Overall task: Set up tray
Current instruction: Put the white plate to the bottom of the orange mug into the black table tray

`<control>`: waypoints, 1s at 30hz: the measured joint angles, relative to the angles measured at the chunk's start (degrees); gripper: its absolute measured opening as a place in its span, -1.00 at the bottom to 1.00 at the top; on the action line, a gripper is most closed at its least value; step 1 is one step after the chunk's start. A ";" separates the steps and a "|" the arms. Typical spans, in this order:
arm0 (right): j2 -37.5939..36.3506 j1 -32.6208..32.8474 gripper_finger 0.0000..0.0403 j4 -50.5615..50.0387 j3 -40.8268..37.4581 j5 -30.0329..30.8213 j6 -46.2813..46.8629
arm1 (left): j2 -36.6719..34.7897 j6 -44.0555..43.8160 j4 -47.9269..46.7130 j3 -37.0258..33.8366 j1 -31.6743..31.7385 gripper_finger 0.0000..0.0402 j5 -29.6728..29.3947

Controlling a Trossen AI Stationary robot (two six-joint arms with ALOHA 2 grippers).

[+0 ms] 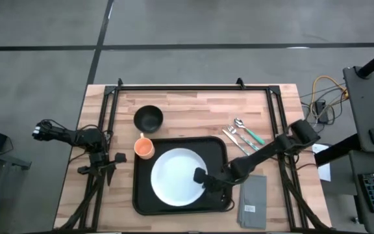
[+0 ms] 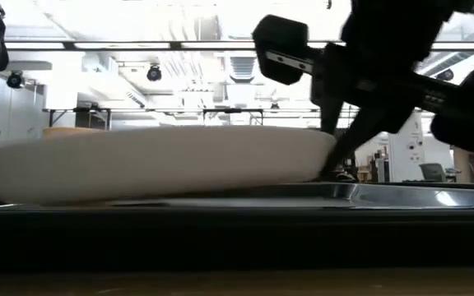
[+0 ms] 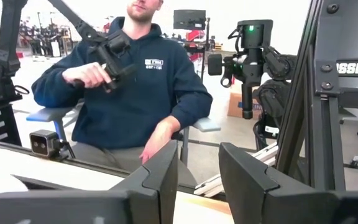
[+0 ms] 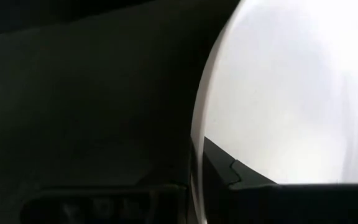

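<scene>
The black tray [image 1: 218, 148] lies in the middle of the table toward the near edge. A white plate [image 1: 174, 174] is on or just over it and fills most of the low view [image 2: 155, 164]. My right gripper [image 1: 203, 177] comes from the right and is shut on the plate's right rim. My left gripper [image 1: 111, 170] waits beyond the tray's left side, near the table's left edge. In the left wrist view its fingers [image 3: 197, 180] stand open with nothing between them. My right gripper pinches the plate's right rim [image 4: 197, 124] between its two fingers. One finger [image 4: 247, 180] lies on the plate's upper face and the other is under the rim. The fingers slant down from the table's right side. The plate's held edge [image 2: 323, 144] sits slightly higher than its left side.
An orange cup [image 1: 144, 147] stands at the tray's far left corner and a black bowl [image 1: 149, 117] beyond it. Cutlery [image 1: 242, 135] lies right of the tray's far end, a folded grey napkin [image 1: 252, 201] at the near right. A seated person [image 3: 129, 93] is at the table's near side.
</scene>
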 joint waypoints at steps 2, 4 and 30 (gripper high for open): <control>0.85 0.00 -0.96 -0.01 1.36 -0.20 -0.79 | 0.00 0.01 0.02 0.00 0.01 -0.51 0.01; 1.68 0.00 -0.96 0.38 2.42 -0.06 -1.66 | -0.02 0.00 0.00 0.00 0.00 -0.51 0.01; 10.75 -2.26 -0.96 -0.21 12.95 -0.58 -5.29 | 1.68 0.00 0.01 0.00 0.00 -0.51 0.03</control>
